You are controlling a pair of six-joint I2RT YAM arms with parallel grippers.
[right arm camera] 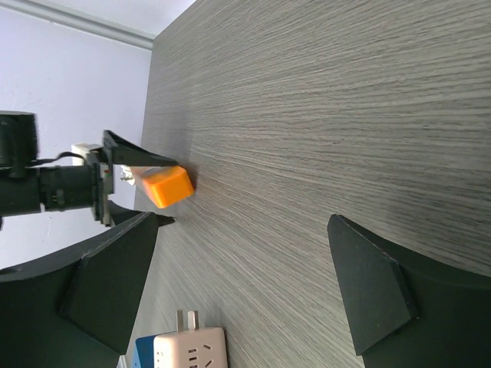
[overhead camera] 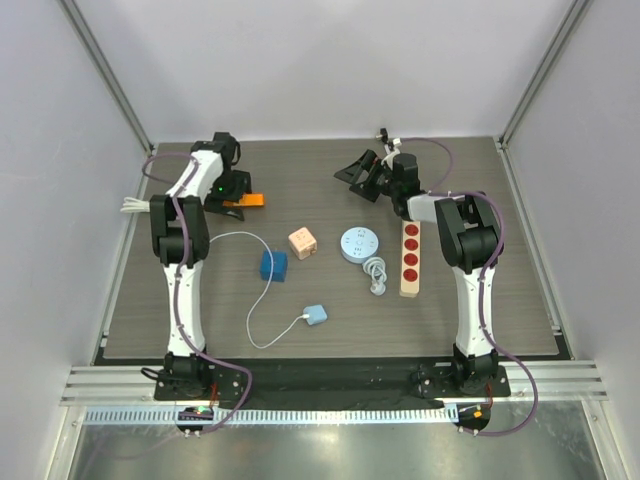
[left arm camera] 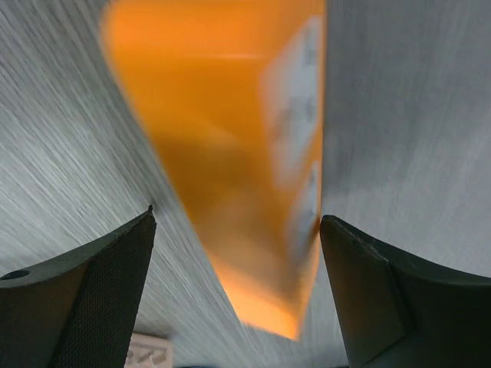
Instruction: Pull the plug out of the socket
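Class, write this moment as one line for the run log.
left gripper: open, orange block between jaws | right gripper: open, empty | light-blue adapter: on table, untouched

Orange block (overhead camera: 247,201), blue cube (overhead camera: 274,266), peach cube (overhead camera: 302,243), red-dotted wooden strip (overhead camera: 410,256), grey wood-grain table (overhead camera: 480,300).

Left tool (overhead camera: 240,204) at orange block (overhead camera: 254,200), blue cube (overhead camera: 274,266), pink cube (overhead camera: 303,243), wooden 4-socket strip (overhead camera: 409,286)
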